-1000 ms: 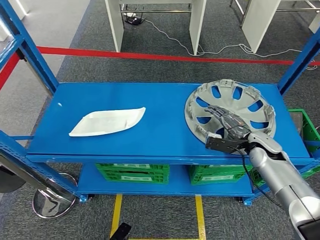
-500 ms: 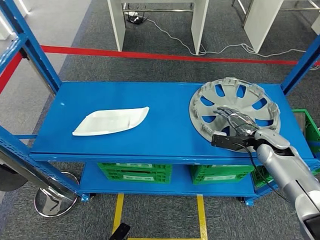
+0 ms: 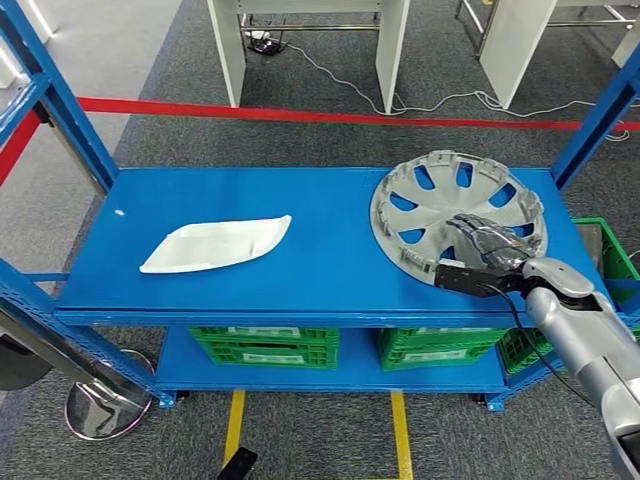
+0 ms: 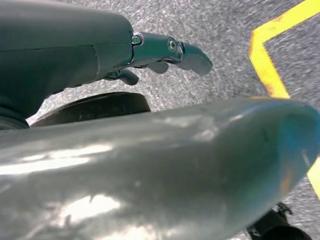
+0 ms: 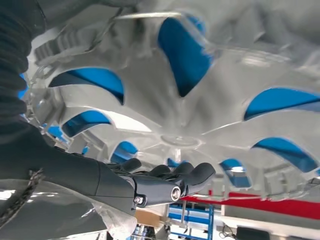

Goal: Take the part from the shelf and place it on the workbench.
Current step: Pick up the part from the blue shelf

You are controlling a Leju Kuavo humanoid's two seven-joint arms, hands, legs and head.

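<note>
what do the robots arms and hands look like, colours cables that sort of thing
The right arm is a smooth, rounded silver-grey shell, with a thin black cable running along its underside to the wrist. The right hand is dark grey to black, with slim segmented fingers and a flat black block at the wrist. The left hand has dark, glossy fingers with small round metal pins, behind a shiny silver casing.

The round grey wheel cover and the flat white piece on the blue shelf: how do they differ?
The wheel cover is round, grey and pierced with openings; the white piece is long, pointed and solid. The wheel cover sits at the shelf's right end with the robot's right hand on its near edge, that side looking lifted; the white piece lies flat, untouched, toward the left. Both sit on the blue shelf.
</note>
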